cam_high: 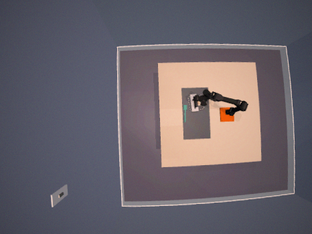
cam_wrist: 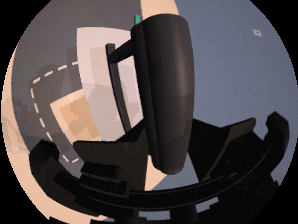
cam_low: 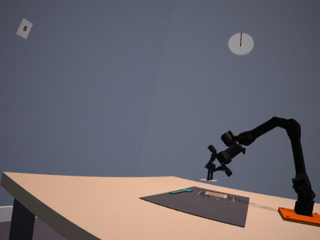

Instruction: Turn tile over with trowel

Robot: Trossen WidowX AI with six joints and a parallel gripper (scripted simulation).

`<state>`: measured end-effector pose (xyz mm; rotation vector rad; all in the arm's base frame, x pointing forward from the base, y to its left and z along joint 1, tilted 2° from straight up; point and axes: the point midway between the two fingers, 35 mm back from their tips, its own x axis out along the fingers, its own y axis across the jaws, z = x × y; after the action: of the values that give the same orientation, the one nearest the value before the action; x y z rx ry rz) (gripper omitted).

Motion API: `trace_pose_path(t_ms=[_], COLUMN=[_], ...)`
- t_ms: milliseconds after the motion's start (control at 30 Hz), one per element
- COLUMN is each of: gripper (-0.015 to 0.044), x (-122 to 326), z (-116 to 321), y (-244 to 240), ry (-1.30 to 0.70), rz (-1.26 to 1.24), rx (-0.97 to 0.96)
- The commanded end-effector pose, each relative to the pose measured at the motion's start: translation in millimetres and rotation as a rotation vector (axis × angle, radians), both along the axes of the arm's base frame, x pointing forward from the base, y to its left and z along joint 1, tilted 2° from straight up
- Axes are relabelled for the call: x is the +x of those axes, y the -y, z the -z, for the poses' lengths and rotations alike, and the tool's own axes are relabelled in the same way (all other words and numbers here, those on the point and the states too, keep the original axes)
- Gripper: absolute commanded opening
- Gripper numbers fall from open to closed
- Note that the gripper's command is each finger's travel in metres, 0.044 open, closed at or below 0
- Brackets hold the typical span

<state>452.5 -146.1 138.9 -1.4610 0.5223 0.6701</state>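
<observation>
My gripper (cam_high: pixel 200 99) (cam_low: pixel 216 165) is shut on the black handle of the trowel (cam_high: pixel 193 108) (cam_low: pixel 214 180) (cam_wrist: pixel 167 85). The trowel's pale flat blade is roughly level and hangs above the mat, with nothing seen on it. The tile (cam_low: pixel 215 195) (cam_wrist: pixel 77 115), cream with a tan-orange middle on its upper face, lies flat inside the dashed outline (cam_low: pixel 233 199) (cam_wrist: pixel 42 125). The blade is above the tile's side in the wrist view and hides part of the outline. From above, the blade and gripper cover much of the tile.
The dark grey mat (cam_high: pixel 197 128) (cam_low: pixel 220 212) lies on the pale table (cam_high: pixel 234 144) (cam_low: pixel 103 199). A teal tool (cam_high: pixel 185 115) (cam_low: pixel 181 191) lies on the mat along its far side from the arm. The arm's orange base (cam_high: pixel 223 118) (cam_low: pixel 286 214) is beyond the mat's near edge.
</observation>
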Motion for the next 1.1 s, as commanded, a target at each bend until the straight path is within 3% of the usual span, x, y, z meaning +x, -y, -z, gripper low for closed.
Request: trace_pose_path(t_ms=[0,233,700,1067], gripper=[0.0000,0.0000,0.0000,0.0000], x=[3,1,-30,-33], z=[1,7,34,36], y=[32,65,192,198], ry=[0.020,0.029,0.094,0.098], rz=[0.019,0.021,-0.025,-0.027], rx=[0.025,0.029,-0.040,-0.043])
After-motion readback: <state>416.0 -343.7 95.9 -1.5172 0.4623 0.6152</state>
